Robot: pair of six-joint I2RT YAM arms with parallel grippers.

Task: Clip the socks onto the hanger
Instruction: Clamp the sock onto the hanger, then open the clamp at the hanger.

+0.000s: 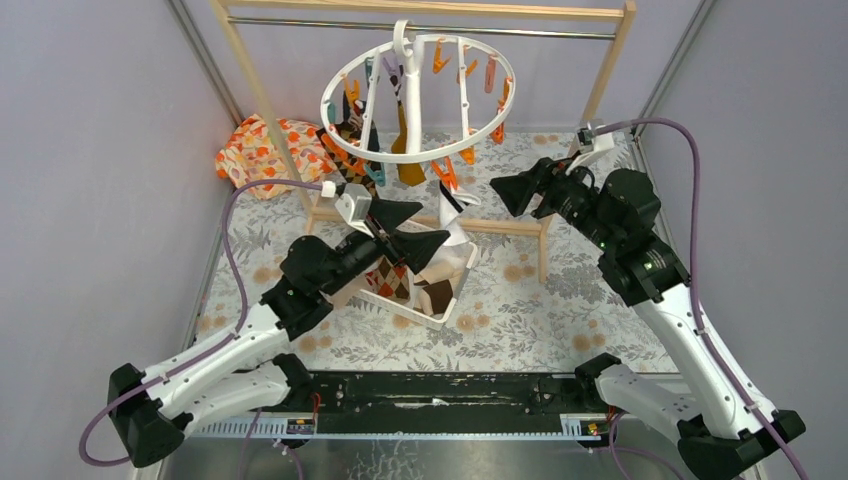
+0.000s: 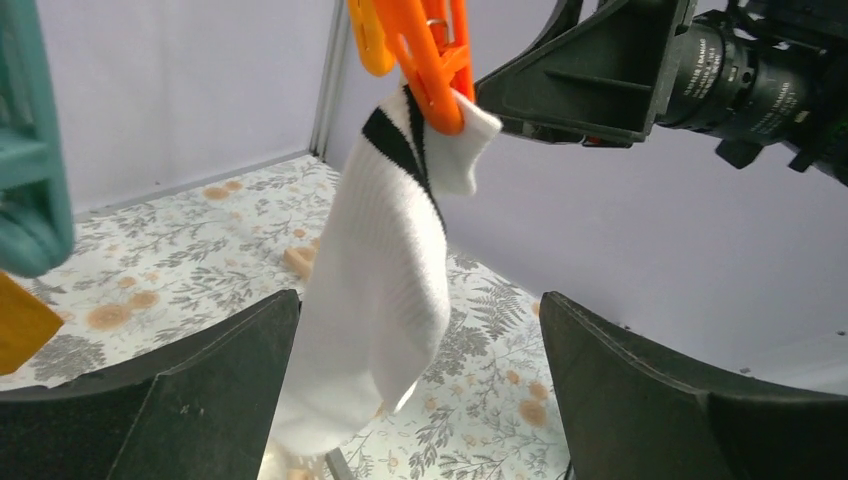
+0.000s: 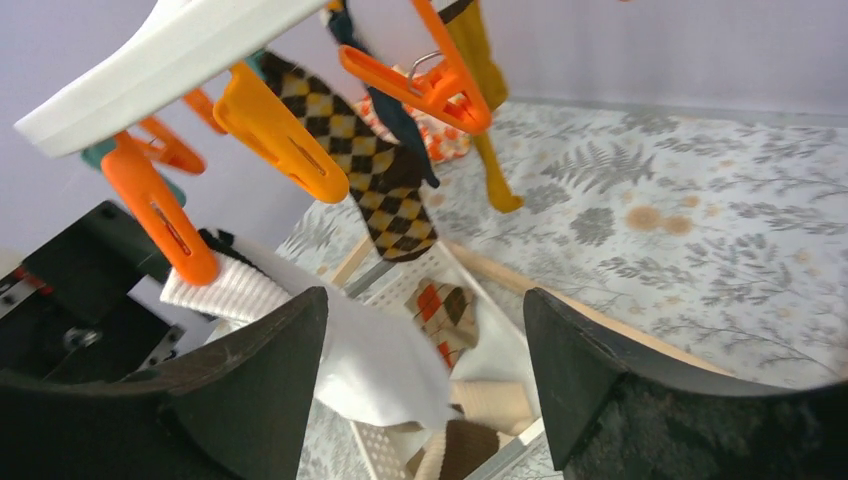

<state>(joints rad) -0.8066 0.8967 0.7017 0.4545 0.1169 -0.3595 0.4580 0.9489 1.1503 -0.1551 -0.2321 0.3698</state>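
Hanging from an orange plastic clip (image 2: 430, 60), a white ribbed ankle sock with a black cuff stripe (image 2: 385, 270) dangles in the wide gap between the fingers of the left gripper (image 2: 417, 300). Those jaws stand far apart and grip nothing. The sock's lower edge overlaps the left-hand finger in the left wrist view, but whether they touch cannot be told.

The right gripper (image 3: 425, 300) is also spread wide and holds nothing. It sits raised beside the large white round plastic hanger (image 1: 411, 95), close to the clipped sock's cuff. The hanger itself hangs from the wooden rail frame (image 1: 420, 8) at the back of the table.

Past the right fingers, a black-and-tan argyle sock (image 3: 390, 180), a navy sock (image 3: 395, 115) and a mustard sock (image 3: 485, 110) hang from the hanger's clips.

Below them a white slotted plastic basket (image 3: 385, 445) on the floral tablecloth (image 1: 560, 290) holds a brown-red argyle sock (image 3: 445, 310) and a beige ribbed sock (image 3: 490, 400).
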